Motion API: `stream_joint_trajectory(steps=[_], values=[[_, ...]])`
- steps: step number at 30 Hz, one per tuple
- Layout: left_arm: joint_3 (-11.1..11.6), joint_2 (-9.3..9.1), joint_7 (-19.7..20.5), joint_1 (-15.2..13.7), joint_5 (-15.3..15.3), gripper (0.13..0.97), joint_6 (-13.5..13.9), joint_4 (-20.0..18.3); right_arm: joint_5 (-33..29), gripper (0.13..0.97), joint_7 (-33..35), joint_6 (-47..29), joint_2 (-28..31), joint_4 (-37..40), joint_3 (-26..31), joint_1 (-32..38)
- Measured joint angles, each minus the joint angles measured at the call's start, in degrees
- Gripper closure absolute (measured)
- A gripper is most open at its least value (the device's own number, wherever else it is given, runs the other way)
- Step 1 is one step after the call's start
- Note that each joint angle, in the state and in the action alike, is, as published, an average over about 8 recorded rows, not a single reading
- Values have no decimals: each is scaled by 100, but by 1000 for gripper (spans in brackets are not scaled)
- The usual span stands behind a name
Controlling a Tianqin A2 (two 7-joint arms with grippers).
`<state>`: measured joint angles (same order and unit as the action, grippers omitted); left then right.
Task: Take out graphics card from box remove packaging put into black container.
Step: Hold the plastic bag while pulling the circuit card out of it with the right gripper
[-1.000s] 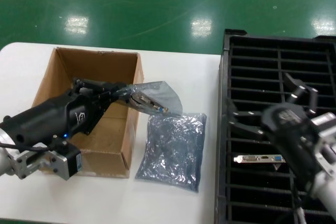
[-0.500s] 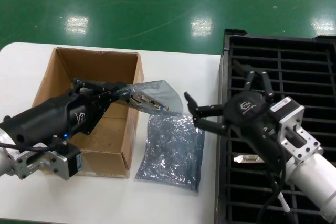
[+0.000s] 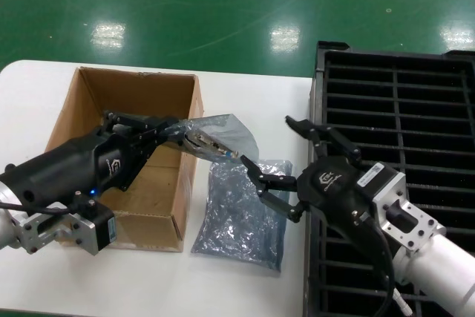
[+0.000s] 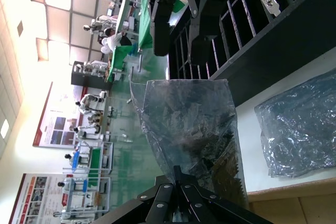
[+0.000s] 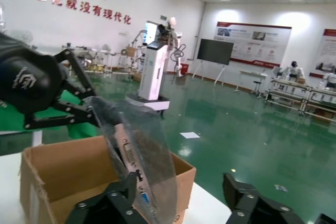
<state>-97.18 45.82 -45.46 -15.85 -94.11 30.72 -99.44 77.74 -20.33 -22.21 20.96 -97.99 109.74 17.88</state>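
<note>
Holding the bagged graphics card at centre-left of the head view, the left end effector is closed on one end of the packaging, above the right wall of the box. The card sits inside the translucent bag, its silver bracket and ports visible through the plastic; the far end of the bag projects out past the box edge toward frame centre.

The right end effector is at frame centre, fingers spread wide and gripping nothing. Its lower finger lies just beside the free end of the bagged card; whether it touches the plastic is not clear from these views. The right wrist view shows the bag hanging immediately in front of that end effector.

A second, empty anti-static bag lies flat on the white surface between the box and the black container, at lower centre. The container fills the right side of the frame. The box stands open at left.
</note>
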Motion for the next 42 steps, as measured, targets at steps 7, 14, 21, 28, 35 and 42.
stream_joint_trajectory(steps=[7, 14, 21, 28, 35, 42], values=[[0, 0, 0, 0, 0, 957, 0, 0, -203, 535, 31, -226, -20, -122, 35, 13], [0, 0, 0, 0, 0, 957, 0, 0, -380, 696, 84, -436, -47, -217, 74, 63], [0, 0, 0, 0, 0, 957, 0, 0, -336, 831, 270, -599, -46, -139, 123, 249], [0, 0, 0, 0, 0, 957, 0, 0, -214, 905, 325, -861, -13, 130, 193, 625], [0, 0, 0, 0, 0, 957, 0, 0, -114, 946, 253, -1291, 61, 470, 356, 1042], [0, 0, 0, 0, 0, 957, 0, 0, 1, 960, 332, -1584, 36, 879, 510, 1498]])
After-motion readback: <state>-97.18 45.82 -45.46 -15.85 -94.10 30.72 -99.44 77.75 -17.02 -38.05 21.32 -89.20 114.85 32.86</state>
